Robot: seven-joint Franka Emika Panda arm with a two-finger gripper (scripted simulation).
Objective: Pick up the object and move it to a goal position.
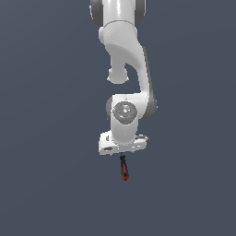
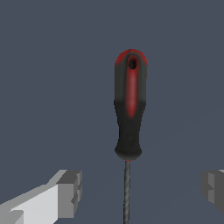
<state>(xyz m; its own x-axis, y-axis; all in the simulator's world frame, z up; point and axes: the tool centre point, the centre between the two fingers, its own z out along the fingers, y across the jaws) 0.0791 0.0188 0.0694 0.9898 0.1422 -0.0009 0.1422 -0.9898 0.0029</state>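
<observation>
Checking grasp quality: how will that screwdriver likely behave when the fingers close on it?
The screwdriver looks rigid. Its rounded handle may roll if nudged. The thin shaft between the open gripper fingers probably offers little grip.

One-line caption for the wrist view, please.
Open white gripper above a small screwdriver with black-and-red handle and thin dark shaft lying between its fingers, not yet grasped.

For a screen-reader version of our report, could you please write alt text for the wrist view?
A small screwdriver with a black-and-red handle lies on a plain dark grey surface, its thin metal shaft running between the open jaws of the gripper. Neither of the grey fingertips touches it.
</observation>
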